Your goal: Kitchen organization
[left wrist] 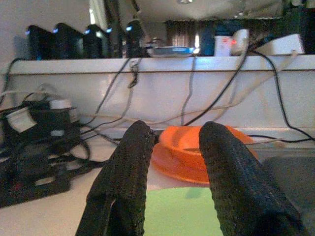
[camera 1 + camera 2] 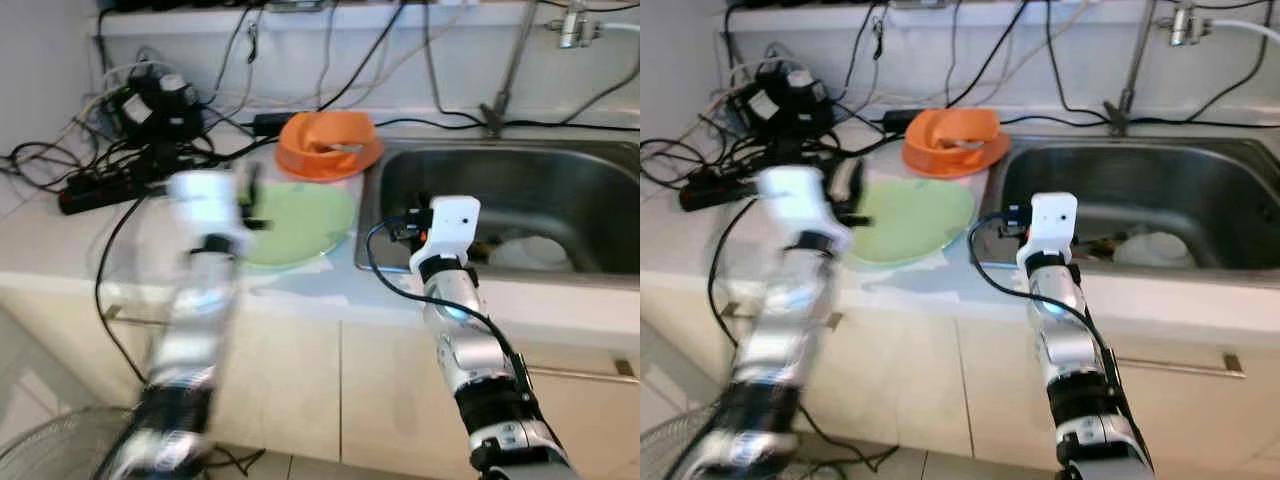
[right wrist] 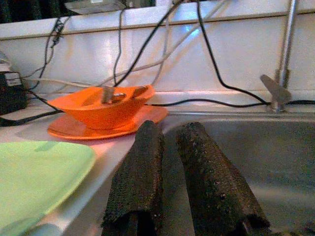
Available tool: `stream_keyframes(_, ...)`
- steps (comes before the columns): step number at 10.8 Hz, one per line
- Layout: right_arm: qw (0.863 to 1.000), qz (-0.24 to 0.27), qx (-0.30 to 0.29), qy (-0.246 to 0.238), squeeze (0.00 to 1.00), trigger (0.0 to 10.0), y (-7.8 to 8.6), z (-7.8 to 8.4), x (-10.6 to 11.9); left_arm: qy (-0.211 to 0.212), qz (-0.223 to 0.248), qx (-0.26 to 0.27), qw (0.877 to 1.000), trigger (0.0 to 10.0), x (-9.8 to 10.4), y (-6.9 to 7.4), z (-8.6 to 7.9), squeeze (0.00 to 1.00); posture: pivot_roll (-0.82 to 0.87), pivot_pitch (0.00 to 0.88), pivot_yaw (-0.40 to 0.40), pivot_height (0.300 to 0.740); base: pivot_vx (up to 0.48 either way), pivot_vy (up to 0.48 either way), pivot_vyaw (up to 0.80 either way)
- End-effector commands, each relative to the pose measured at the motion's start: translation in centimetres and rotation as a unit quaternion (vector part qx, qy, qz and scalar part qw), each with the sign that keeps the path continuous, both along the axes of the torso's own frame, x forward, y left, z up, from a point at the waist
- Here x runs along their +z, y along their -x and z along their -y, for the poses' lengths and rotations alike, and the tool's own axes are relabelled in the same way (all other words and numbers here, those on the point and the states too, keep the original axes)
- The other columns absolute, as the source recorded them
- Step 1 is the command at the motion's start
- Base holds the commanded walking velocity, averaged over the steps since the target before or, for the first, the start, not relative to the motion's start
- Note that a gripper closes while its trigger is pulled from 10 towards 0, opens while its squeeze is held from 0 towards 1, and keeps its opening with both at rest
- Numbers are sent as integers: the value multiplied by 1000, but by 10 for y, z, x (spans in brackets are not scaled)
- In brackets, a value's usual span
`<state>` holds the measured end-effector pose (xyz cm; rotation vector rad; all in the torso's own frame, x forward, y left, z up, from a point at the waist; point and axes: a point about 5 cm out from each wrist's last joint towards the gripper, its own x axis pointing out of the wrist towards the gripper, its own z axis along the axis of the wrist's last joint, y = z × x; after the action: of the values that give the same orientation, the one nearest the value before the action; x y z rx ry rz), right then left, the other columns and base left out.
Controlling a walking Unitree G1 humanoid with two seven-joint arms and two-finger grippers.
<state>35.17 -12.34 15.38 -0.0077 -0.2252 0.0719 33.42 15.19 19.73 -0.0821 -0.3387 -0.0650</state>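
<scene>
two hands hover at the white table (image 2: 60,255) edge. the left hand (image 1: 170,172), fingers spread, hangs over the flat pale green plate (image 2: 300,225); the right hand (image 3: 170,167), fingers slightly parted, sits by the steel sink (image 2: 520,190) rim. beyond stands an orange bowl (image 3: 103,108) on an orange plate (image 3: 69,129).

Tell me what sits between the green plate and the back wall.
Between the green plate and the wall sits an orange bowl on an orange plate, with black cables behind; clearest in the right wrist view.

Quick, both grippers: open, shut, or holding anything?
Left gripper: open, fingers apart, holding nothing, over the green plate.
Right gripper: open by a narrow gap, holding nothing, at the sink edge.
</scene>
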Motion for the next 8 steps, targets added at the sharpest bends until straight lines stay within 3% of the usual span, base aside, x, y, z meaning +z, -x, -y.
stream_keyframes(1, 1000, 5, 3, -5, 0, 10000, 0, -2, 2, 19, -6, 6, 1000, 10000, 1, 5, -16, 1000, 65, 0, 99, 740, 0, 0, 0)
stream_keyframes(2, 1000, 2, 8, -5, 0, 10000, 0, -4, 1, 62, -25, 19, 998, 10000, -7, 15, -38, 1000, 76, 0, 95, 740, 0, 0, 0)
stream_keyframes(3, 1000, 0, 13, -4, 0, 10000, -1, -5, 0, 94, -51, 26, 994, 10000, -17, 23, -53, 1000, 86, 0, 93, 740, 0, 0, 0)
stream_keyframes(4, 1000, 0, 16, -4, 0, 10000, -1, -6, 0, 136, -84, 0, 987, 10000, -27, 35, -67, 1000, 93, 0, 91, 740, 0, 0, 0)
stream_keyframes(5, 1000, -2, 20, -3, 0, 10000, -1, -8, -1, 164, -106, 18, 981, 10000, -31, 41, -81, 1000, 101, 0, 90, 740, 0, 0, 0)
stream_keyframes(6, 1000, -2, 23, -2, 0, 10000, -1, -9, -2, 177, -119, 24, 977, 10000, -31, 43, -87, 1000, 104, 0, 92, 740, 0, 0, 0)
stream_keyframes(8, 1000, -4, 26, -4, 0, 10000, 0, -11, -3, 209, -179, -23, 961, 10000, -40, 50, -80, 1000, 108, 0, 95, 740, 0, 0, 0)
